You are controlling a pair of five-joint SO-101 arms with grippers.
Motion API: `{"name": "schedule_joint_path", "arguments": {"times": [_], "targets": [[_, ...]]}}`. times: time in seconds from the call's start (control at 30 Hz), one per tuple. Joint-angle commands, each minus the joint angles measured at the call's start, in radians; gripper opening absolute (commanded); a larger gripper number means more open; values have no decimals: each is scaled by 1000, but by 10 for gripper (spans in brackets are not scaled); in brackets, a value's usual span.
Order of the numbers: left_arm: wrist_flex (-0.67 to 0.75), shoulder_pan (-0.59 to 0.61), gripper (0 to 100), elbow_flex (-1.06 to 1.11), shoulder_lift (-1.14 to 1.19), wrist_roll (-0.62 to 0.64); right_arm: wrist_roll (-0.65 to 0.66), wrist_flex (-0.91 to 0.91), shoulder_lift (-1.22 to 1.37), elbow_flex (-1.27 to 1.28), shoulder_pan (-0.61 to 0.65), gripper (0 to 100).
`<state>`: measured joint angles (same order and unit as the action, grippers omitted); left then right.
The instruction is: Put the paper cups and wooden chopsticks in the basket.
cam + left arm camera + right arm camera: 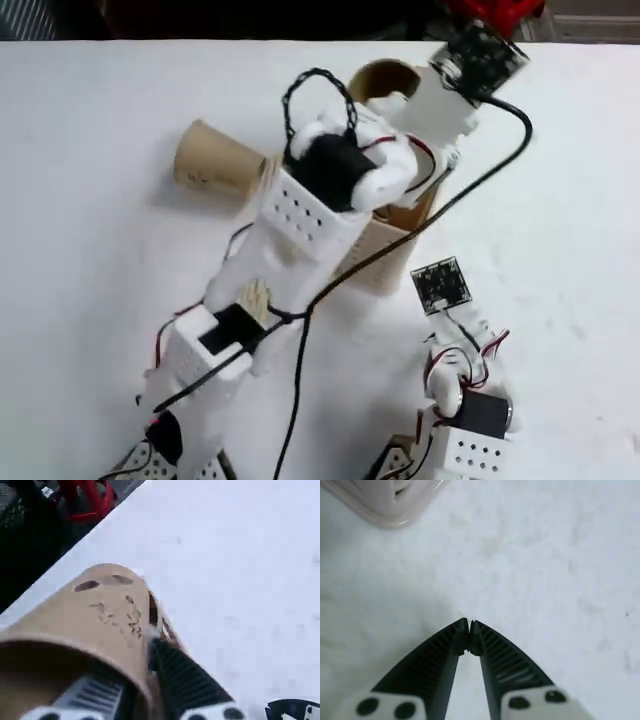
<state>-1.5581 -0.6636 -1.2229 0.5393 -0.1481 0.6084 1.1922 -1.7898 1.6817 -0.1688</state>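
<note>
Left wrist view has the left pincer (pixel 146 652) clamped on the wall of a paper cup (pixel 100 615), with one ribbed finger outside and the other inside the mouth. Thin paper like this should be light and easy to crush, and perhaps a little slick. A modest pinch at the rim therefore looks like the sensible hold. In the high view, that arm stretches from the near left across the basket (pixel 392 262) and holds the cup at the basket's far side. Whether the cup sits squarely over the opening I cannot tell. A second cup (pixel 213 160) lies on its side just left of the basket. The right pincer (pixel 469 630) is closed on nothing, low over the surface (pixel 90 300) at the near right.
</note>
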Motion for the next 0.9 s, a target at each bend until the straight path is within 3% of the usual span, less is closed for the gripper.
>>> {"name": "schedule_joint_path", "arguments": {"times": [0.0, 0.37, 0.53, 0.87], "targets": [[12, -4, 23, 17, -12, -17, 8, -4, -12, 9, 7, 18], [-48, -1, 35, 18, -8, -26, 8, -4, -12, 9, 7, 18], [0, 1, 137, 21, -8, -26, 8, -4, -12, 9, 7, 18], [81, 5, 138, 14, -8, -26, 8, -4, -12, 9, 7, 18]]}}
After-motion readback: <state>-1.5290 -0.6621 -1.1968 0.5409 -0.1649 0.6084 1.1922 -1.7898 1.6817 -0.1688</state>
